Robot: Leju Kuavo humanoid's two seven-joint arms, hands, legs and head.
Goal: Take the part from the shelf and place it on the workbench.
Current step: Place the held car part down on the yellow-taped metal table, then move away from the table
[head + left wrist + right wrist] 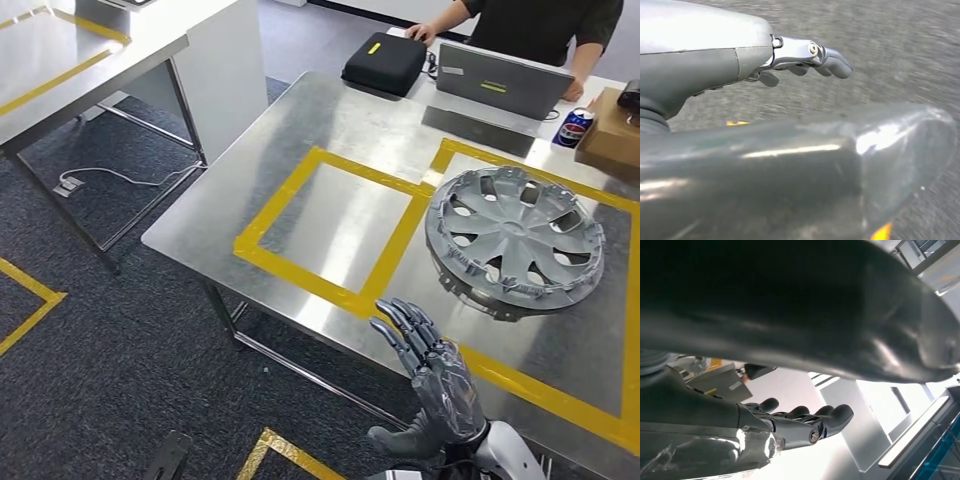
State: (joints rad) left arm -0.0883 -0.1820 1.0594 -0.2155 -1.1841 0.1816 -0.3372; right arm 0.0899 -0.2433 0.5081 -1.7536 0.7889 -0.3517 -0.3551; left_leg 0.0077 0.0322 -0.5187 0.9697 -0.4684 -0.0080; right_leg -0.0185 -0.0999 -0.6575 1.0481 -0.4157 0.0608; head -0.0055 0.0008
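From the head view I see the grey plastic hubcap (pixel 515 240) lying flat on the steel counter (pixel 226 205), inside a yellow tape square (pixel 543 285). My right hand (pixel 432 385) hovers near the hubcap, fingers spread, holding nothing. In the left wrist view, my left hand (pixel 806 57) hangs over dark carpet (pixel 885 45), fingers extended, holding nothing. The right wrist view shows the right hand's fingers (pixel 806 420) straight and bare.

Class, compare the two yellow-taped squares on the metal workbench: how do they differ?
The left taped square is bare steel inside; the right taped square holds the grey wheel cover. The left one shows whole; the right one runs off the picture's edge. They share one tape strip, on one workbench.
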